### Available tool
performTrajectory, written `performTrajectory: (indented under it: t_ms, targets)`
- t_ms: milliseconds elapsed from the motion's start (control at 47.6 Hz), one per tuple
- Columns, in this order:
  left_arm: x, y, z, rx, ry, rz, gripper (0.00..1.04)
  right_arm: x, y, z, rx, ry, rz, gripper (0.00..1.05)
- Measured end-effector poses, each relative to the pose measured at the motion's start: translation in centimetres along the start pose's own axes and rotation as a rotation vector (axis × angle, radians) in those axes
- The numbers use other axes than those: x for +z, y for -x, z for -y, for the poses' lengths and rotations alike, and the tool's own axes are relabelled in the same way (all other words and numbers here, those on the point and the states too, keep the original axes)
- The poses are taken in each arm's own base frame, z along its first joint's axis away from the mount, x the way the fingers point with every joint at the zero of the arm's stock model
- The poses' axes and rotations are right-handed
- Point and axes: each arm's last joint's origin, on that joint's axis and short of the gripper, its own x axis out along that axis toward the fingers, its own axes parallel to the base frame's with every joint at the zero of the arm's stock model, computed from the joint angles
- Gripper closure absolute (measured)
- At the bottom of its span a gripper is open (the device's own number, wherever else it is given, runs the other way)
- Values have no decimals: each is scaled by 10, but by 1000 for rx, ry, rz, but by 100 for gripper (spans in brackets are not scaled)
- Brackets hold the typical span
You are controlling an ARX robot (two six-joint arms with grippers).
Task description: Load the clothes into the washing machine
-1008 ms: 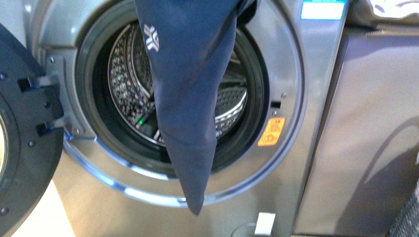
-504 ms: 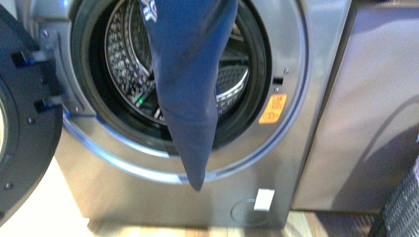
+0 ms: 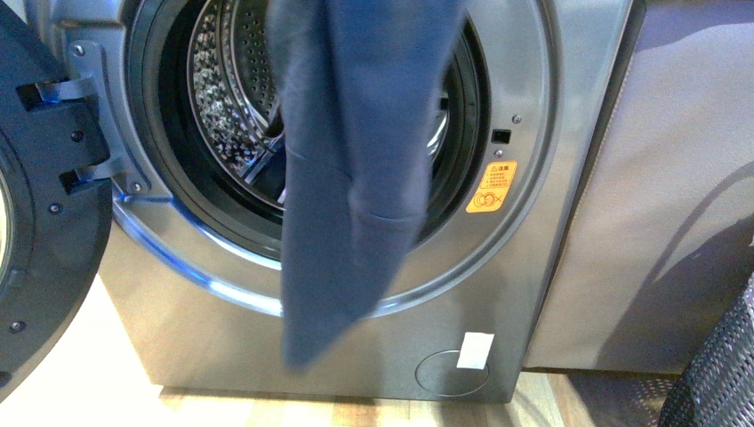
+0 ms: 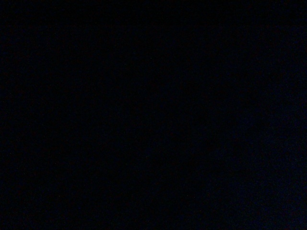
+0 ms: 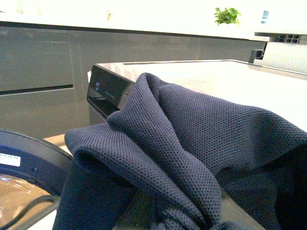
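The clothes, a long limp navy garment, hang from above the front view's top edge down across the porthole of the washing machine. Their lower tip reaches below the porthole rim, in front of the silver front panel. The steel drum shows behind them to the left. In the right wrist view the same knit navy fabric is bunched over my right gripper, which is shut on it with its fingers hidden by the folds. The left wrist view is dark. Neither gripper shows in the front view.
The machine's dark round door stands open at the left. An orange warning sticker sits right of the porthole. A grey-brown cabinet adjoins the machine on the right, and a woven basket is at the lower right corner.
The hanging clothes have swung: the lower tip has moved left and lower in the picture, and the white logo has gone out of the top. The machine sits slightly higher in view.
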Motion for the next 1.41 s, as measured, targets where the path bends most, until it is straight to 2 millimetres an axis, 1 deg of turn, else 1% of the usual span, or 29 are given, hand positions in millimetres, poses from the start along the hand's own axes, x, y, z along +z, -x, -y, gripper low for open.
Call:
performTrajectory:
  t_ms: [63,189,315,504,525,546,609,651,714,882,924,1029,1071,1154,1217,1301,1322,1406]
  targets:
    - [-5,-12,1,70,-50,12,7,0,0,0,-3,2,0,93]
    - [-6,-24,4,166,-77,71,7,0,1,1,-7,4,-1,93]
    - [-4,-29,10,219,-86,138,7,0,1,1,-7,7,0,93]
    - [-4,-36,19,266,-75,178,7,0,1,1,-7,8,1,93]
    - [-4,-37,20,270,-72,180,8,0,1,1,-7,8,1,93]
    - [-4,-38,21,278,-71,183,13,0,1,1,-7,8,1,93]
    - [-5,-39,23,285,-71,185,20,0,1,1,-7,8,1,93]
    - [-5,-40,24,289,-72,190,27,0,1,1,-7,8,1,93]
    - [-5,-40,25,299,-74,198,34,0,1,1,-7,8,1,93]
    - [-4,-40,24,342,-80,224,55,0,1,1,-7,8,1,93]
    - [-3,-40,24,352,-80,230,62,0,1,1,-7,8,1,93]
    - [-3,-39,23,366,-79,233,74,0,1,1,-7,8,1,93]
    - [-3,-38,22,369,-81,235,81,0,1,1,-7,8,1,93]
    - [-2,-36,21,376,-82,236,89,0,1,1,-6,8,1,93]
    - [-2,-33,21,379,-85,239,93,0,1,1,-6,8,1,93]
    - [1,-28,19,389,-88,244,94,0,1,1,-5,9,1,80]
    - [1,-27,18,392,-89,245,94,0,1,1,-5,9,1,74]
    - [3,-20,13,410,-94,251,94,0,0,1,-5,10,1,58]
